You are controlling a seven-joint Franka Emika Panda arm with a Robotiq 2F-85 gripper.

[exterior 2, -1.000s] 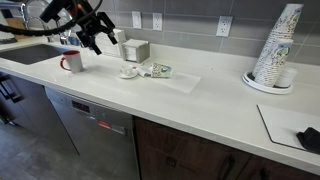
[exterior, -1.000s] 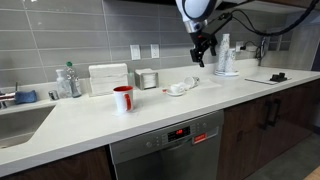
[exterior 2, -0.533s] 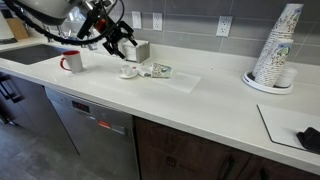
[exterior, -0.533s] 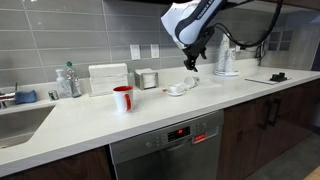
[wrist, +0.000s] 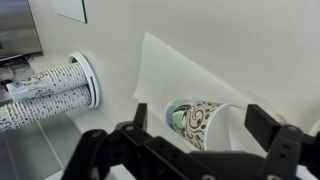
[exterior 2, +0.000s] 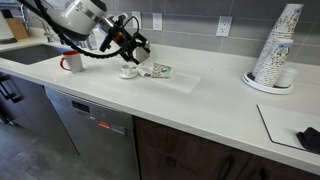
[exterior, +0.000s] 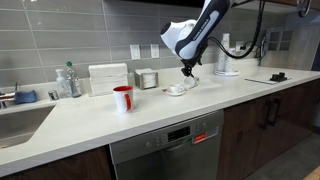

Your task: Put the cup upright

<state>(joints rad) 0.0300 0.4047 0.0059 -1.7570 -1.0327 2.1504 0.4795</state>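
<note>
The counter (exterior: 90, 122) carries everything. The cup (wrist: 196, 120) lies on its side on a thin white sheet (wrist: 170, 70), about halfway along the counter and nearer its back edge than its front. The gripper (exterior 2: 143, 55) hovers just above the cup with its jaws spread wide on either side. It holds nothing.

The cup looks like printed paper, so I judge it very light, thin-walled and easy to crush or flick away. It will probably roll along the sheet if nudged from one side. The rolled rim is likely its stiffest part. A gentle pinch across the wall close to the rim, or one finger inside the mouth and one outside, should hold it for tipping up onto its base.

In the first exterior view the cup is tiny and partly masked by the gripper, so its lie is hard to read there. The wrist view cuts off the finger bases and hides the cup's base. The stack (wrist: 50, 88) toward the far end of the counter is blurred. The red cup (exterior: 123, 98) and the dish (exterior 2: 128, 72) stand apart from the cup, toward the sink end
</note>
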